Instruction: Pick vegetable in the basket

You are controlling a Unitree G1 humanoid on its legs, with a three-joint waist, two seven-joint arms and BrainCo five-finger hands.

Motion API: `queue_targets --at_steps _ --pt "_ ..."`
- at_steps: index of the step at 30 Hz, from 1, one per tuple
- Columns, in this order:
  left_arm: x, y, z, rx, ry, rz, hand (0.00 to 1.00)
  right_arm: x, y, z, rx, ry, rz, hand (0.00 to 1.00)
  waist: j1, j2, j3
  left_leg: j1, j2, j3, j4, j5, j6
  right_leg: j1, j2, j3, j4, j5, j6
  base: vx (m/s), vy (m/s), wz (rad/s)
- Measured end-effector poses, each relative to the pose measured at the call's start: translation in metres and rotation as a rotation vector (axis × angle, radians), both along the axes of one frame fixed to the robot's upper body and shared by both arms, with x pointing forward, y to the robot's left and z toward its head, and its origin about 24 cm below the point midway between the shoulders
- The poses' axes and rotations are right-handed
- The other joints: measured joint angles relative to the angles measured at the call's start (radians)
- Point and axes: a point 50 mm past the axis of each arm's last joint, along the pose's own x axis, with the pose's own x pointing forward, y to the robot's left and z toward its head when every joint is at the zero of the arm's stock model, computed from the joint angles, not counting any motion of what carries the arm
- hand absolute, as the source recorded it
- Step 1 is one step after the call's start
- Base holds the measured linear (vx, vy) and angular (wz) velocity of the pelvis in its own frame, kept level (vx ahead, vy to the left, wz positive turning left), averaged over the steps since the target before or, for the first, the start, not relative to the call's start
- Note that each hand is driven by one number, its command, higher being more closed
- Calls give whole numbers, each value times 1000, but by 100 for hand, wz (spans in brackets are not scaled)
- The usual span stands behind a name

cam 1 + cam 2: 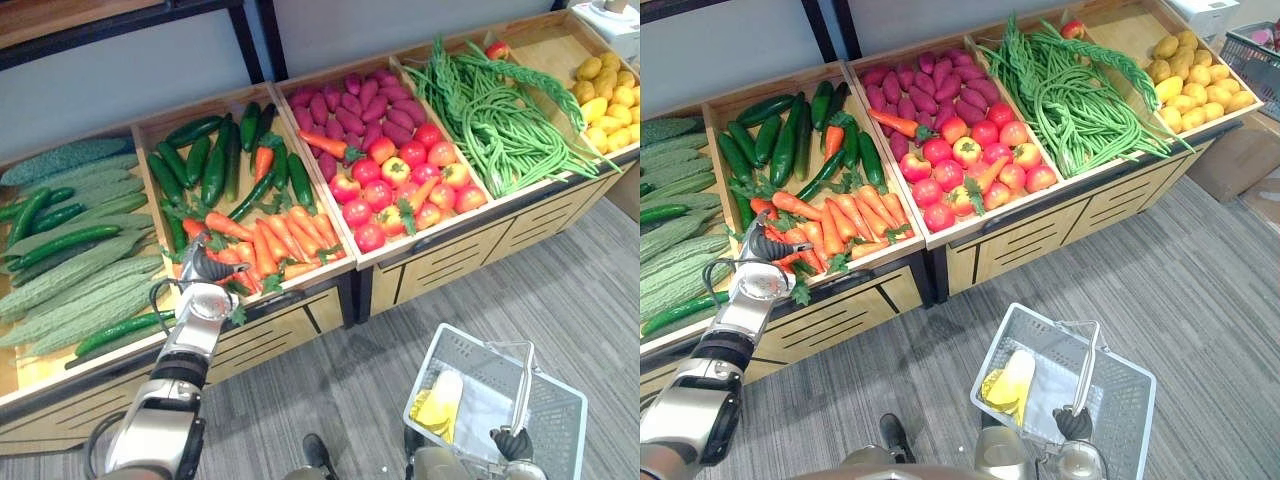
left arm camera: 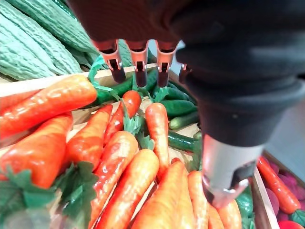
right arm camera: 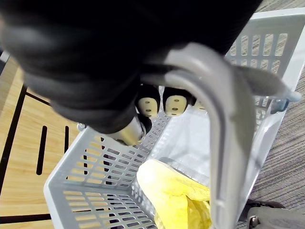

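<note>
Orange carrots (image 1: 275, 240) with green tops lie piled at the front of a wooden bin, cucumbers (image 1: 215, 160) behind them. My left hand (image 1: 203, 262) hovers over the pile's front left corner. It is open, its fingers (image 2: 116, 57) straight just above the carrots (image 2: 119, 157) and holding nothing. Low at the right, my right hand (image 1: 515, 442) is shut on the grey handle (image 3: 224, 119) of a light grey plastic basket (image 1: 425, 368) that hangs above the floor. A yellow vegetable (image 1: 440, 402) lies inside the basket.
Pale green bitter gourds (image 1: 80, 270) fill the bin to the left. To the right are bins of red fruit (image 1: 400, 185) with purple-red roots (image 1: 350, 100), long green beans (image 1: 500, 120) and yellow produce (image 1: 605, 95). Grey floor lies before the stand.
</note>
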Motion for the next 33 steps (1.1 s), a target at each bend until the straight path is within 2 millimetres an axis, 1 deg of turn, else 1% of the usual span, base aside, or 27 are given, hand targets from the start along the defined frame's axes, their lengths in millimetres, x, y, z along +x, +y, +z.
queue_targets --at_steps 3,8,10,13,15,21,25,27,33 --pt "2 0 2 -25 -7 6 0 2 0 1 -4 -8 -2 100 -2 5 10 0 1 10 0 0 0 -11 1 10 10 0 -1 -9 8 -9" --pt "11 -1 11 -65 -26 24 0 6 -1 4 -12 -28 -3 100 -3 4 37 -3 4 21 0 0 0 -28 2 18 22 -3 -3 -24 2 -8" --pt "12 -1 13 -89 -36 35 0 10 -1 6 -15 -44 -1 100 -5 4 41 -25 4 23 0 3 1 -55 3 21 31 -3 -4 0 0 -5" --pt "11 2 7 -106 -9 56 0 10 -1 6 -16 -46 -5 100 -14 3 43 -33 6 24 0 4 0 -65 5 21 37 -3 -4 57 -4 0" --pt "11 5 7 -114 -5 76 0 11 -1 6 -17 -49 -4 100 -17 2 49 -35 8 25 0 4 0 -67 7 22 37 -3 -4 75 -8 -1" --pt "16 9 19 -128 -49 125 0 23 1 11 -16 -90 8 100 -23 -7 96 -39 9 50 1 3 0 -94 9 49 59 -3 -4 13 2 -11" --pt "24 6 31 -131 -85 115 0 27 2 14 -17 -109 16 100 -27 -20 114 -66 10 51 1 8 2 -132 6 64 77 -3 -5 -8 3 -4" --pt "26 4 36 -129 -103 113 0 32 4 17 -17 -131 29 100 -27 -33 132 -72 16 55 1 9 2 -146 7 70 88 -3 -5 2 -15 -4" --pt "38 -3 60 -128 -189 101 0 41 7 24 -27 -178 47 100 -26 -43 163 -99 18 64 1 10 3 -183 7 73 107 -5 -7 5 -2 -1"
